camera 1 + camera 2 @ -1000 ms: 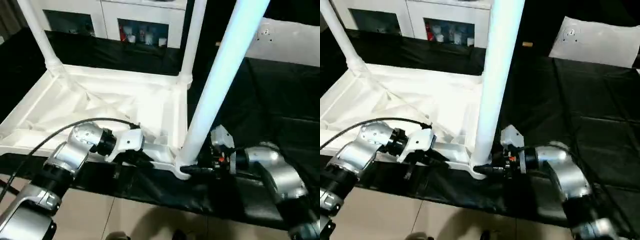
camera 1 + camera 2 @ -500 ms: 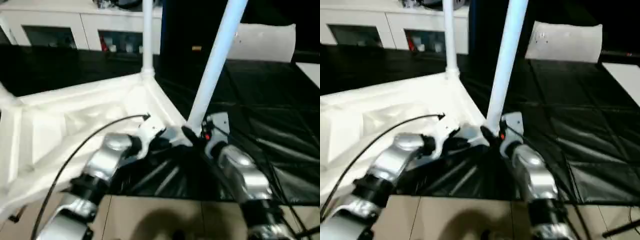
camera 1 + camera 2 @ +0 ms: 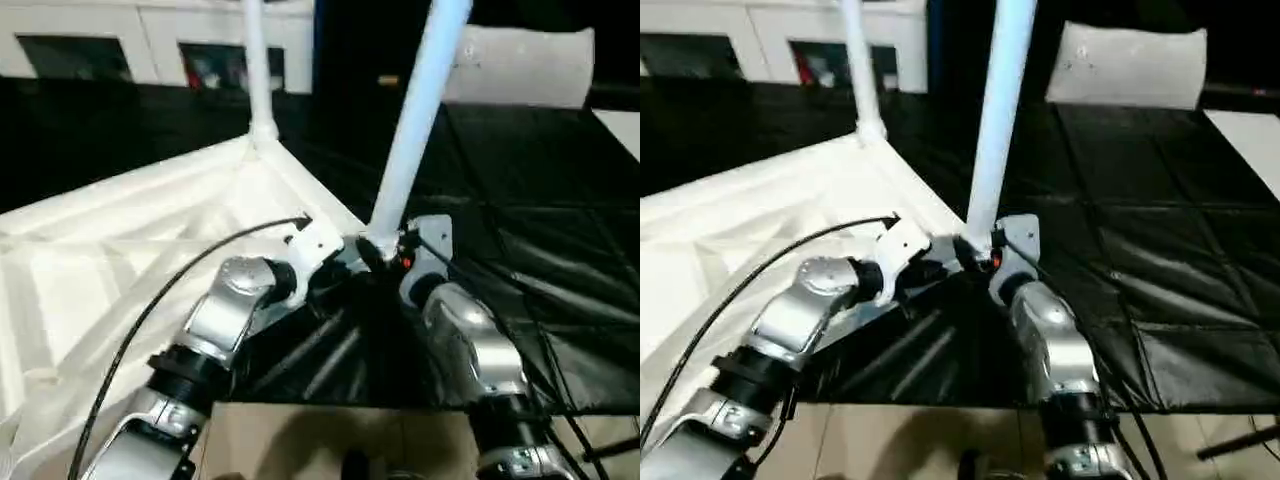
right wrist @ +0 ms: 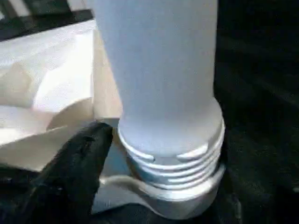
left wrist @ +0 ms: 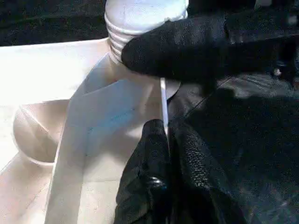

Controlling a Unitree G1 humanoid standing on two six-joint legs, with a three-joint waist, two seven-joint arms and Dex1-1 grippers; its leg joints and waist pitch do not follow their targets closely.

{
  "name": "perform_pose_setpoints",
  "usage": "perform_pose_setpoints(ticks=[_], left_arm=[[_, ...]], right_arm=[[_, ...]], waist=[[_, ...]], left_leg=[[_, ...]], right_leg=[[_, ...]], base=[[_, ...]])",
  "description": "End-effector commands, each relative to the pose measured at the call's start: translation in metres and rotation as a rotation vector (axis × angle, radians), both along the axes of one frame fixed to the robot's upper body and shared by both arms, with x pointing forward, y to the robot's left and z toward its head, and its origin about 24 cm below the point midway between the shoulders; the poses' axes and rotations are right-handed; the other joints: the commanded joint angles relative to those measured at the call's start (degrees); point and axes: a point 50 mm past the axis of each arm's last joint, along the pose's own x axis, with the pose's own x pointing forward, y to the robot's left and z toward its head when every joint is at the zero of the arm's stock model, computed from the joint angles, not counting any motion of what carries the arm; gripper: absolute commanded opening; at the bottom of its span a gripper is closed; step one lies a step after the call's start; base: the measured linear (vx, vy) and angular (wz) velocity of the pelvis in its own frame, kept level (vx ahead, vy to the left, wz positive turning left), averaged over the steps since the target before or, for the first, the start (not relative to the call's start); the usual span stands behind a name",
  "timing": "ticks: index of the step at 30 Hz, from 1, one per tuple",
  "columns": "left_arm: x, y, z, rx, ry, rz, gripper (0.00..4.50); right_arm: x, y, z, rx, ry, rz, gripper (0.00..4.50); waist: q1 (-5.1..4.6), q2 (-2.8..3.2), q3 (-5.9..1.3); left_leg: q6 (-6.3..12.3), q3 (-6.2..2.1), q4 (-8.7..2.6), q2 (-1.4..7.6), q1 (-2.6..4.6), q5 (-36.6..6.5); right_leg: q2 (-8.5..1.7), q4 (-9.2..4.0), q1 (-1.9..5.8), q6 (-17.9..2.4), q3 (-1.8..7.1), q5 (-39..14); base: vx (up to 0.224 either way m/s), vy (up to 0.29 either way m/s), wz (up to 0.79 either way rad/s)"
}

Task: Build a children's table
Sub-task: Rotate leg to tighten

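Left gripper (image 5: 163, 140): fingers pinched tight on the thin white rim of the table top (image 3: 120, 260), at its near corner, frame centre. Right gripper (image 3: 385, 250): at the threaded base of the near leg (image 3: 415, 110); one black finger (image 5: 187, 46) lies against the threads; grip state cannot tell. Leg stands seated in the corner socket, rising to upper centre. Second leg (image 3: 256, 70) stands at the far corner, upper left. No legible writing.

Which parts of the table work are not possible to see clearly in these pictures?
- Near leg: upper end cut off by the head views' top edge.
- Thread depth in the corner socket: rim hides it, right wrist view.
- Cabinet contents: blurred, too small.
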Motion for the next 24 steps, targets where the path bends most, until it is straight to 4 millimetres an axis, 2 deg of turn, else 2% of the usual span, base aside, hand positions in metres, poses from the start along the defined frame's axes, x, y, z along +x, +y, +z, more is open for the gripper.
perform_pose_setpoints(ticks=[1,2,4,5,9,14,15,20,21,24], left_arm=[[-0.002,0.004,-0.005,0.038,0.009,-0.030,0.00],[-0.002,0.006,-0.005,0.042,0.011,-0.037,0.00],[-0.003,0.016,-0.006,0.056,0.021,-0.070,0.00],[-0.003,0.016,-0.006,0.056,0.021,-0.070,0.00],[-0.007,0.026,-0.004,0.075,-0.005,-0.221,0.00],[-0.006,0.038,-0.004,0.137,-0.007,-0.271,0.00],[-0.003,0.042,-0.003,0.144,-0.005,-0.232,0.00],[0.002,0.045,0.001,0.069,0.030,-0.156,0.00],[0.002,0.046,0.001,0.045,0.052,-0.142,0.44],[0.001,0.047,-0.001,0.054,0.064,-0.138,0.55]], right_arm=[[-0.011,0.011,-0.010,0.035,0.053,0.110,4.24],[-0.012,0.008,-0.009,0.043,0.047,0.116,4.32],[-0.016,-0.008,-0.003,0.036,0.000,0.152,4.45],[-0.016,-0.008,-0.003,0.036,0.000,0.152,4.45],[-0.027,-0.033,0.004,-0.011,-0.015,0.235,4.45],[-0.045,-0.036,0.008,-0.063,-0.036,0.409,4.45],[-0.050,-0.036,0.007,-0.075,-0.033,0.444,4.45],[-0.062,-0.035,0.005,-0.098,-0.010,0.515,4.45],[-0.066,-0.034,0.004,-0.094,-0.005,0.546,4.50],[-0.070,-0.032,0.004,-0.095,-0.002,0.578,4.50]], waist=[[0.37,0.15,-3.63],[0.45,0.18,-3.72],[0.62,0.12,-3.97],[0.68,0.04,-3.94],[1.21,-0.23,-4.00],[1.84,-0.28,-3.77],[1.85,-0.10,-3.81],[2.08,-0.32,-3.69],[2.05,-0.46,-3.74],[1.94,-0.55,-3.72]], left_leg=[[5.35,-0.36,-4.61,3.13,-1.59,-6.74],[5.73,-0.31,-4.58,3.20,-1.71,-5.36],[7.86,-0.17,-4.14,3.34,-2.15,-0.05],[8.56,-0.11,-4.05,3.19,-2.28,0.48],[10.28,0.25,-3.73,2.93,-2.28,1.18],[9.37,0.60,-3.97,3.35,-2.00,-0.72],[8.95,0.57,-3.99,3.44,-1.95,-0.90],[7.36,0.76,-4.06,3.31,-1.95,-2.90],[7.14,0.77,-4.03,3.22,-2.16,-2.69],[7.50,0.64,-4.04,3.17,-2.28,-2.66]], right_leg=[[-4.77,-3.47,3.26,-8.69,4.51,-20.72],[-4.78,-3.30,3.28,-8.94,4.60,-19.49],[-4.63,-2.16,3.20,-10.79,4.80,-12.48],[-4.62,-2.23,3.23,-10.86,4.76,-12.02],[-4.49,-2.36,3.17,-10.27,4.78,-13.97],[-4.32,-2.54,2.77,-9.06,4.81,-16.99],[-4.27,-2.50,2.70,-9.18,4.76,-17.17],[-4.38,-2.95,2.75,-8.75,4.82,-19.93],[-4.35,-2.92,2.92,-8.46,4.82,-20.03],[-4.26,-3.02,2.87,-7.87,4.70,-20.41]], base=[[0.000,0.000,0.00],[0.000,0.000,0.00],[0.000,0.000,0.00],[0.000,0.000,0.00],[0.000,0.000,0.00],[0.000,0.000,0.00],[0.000,0.000,0.00],[0.000,0.000,0.00],[0.000,0.000,0.00],[0.000,0.000,0.00]])
